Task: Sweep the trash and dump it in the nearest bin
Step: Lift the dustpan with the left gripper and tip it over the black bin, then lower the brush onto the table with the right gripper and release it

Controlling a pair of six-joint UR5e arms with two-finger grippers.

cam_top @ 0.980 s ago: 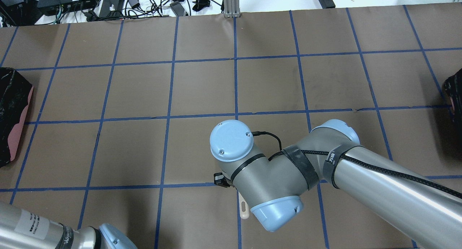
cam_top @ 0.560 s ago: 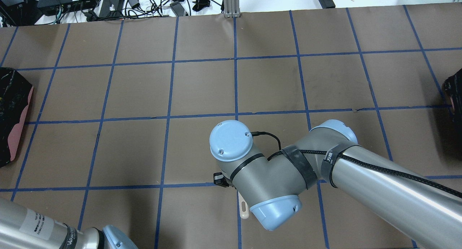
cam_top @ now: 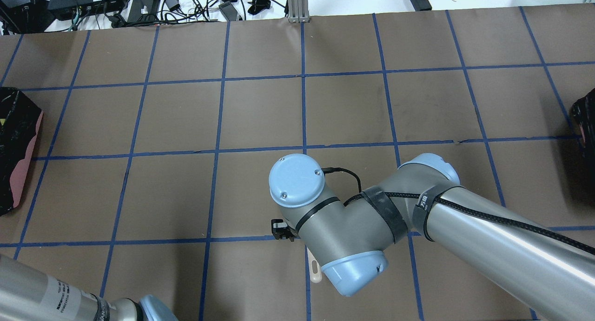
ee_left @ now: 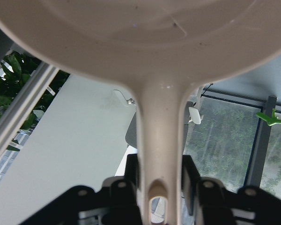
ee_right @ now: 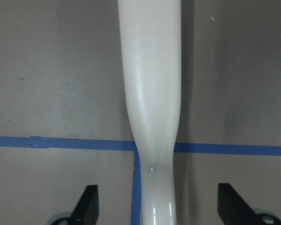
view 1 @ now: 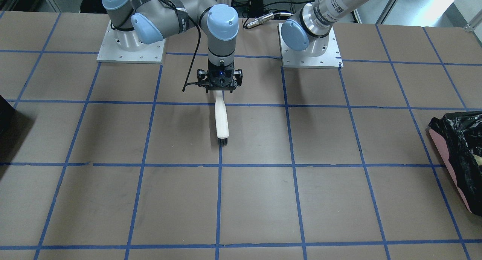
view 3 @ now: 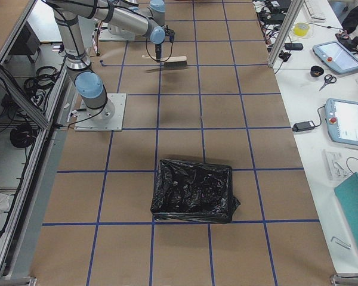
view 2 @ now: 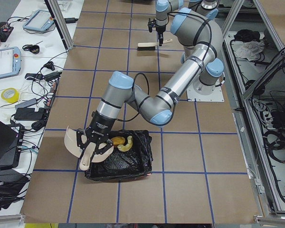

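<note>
The left claw (view 2: 97,144), clamped on the white dustpan (view 2: 71,143), tipped it over the bin (view 2: 135,164), with trash (view 2: 117,141) lying inside just to its right, while the far right claw (view 1: 220,87) hung open astride the brush (view 1: 221,120) on the counter (view 1: 150,199).

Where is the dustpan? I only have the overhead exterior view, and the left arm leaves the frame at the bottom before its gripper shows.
Observer: It is in the left gripper, which is shut on its handle. The exterior left view shows the dustpan tipped up at the rim of the bin.
Operator: Is any trash in that bin?
Observer: Yes. An amber lump and a croissant-like piece lie on the black liner inside.
Operator: And what is hidden under the right arm's wrist?
Observer: The right gripper. The right wrist view shows it open, its fingers apart on either side of the handle of the brush.
</note>
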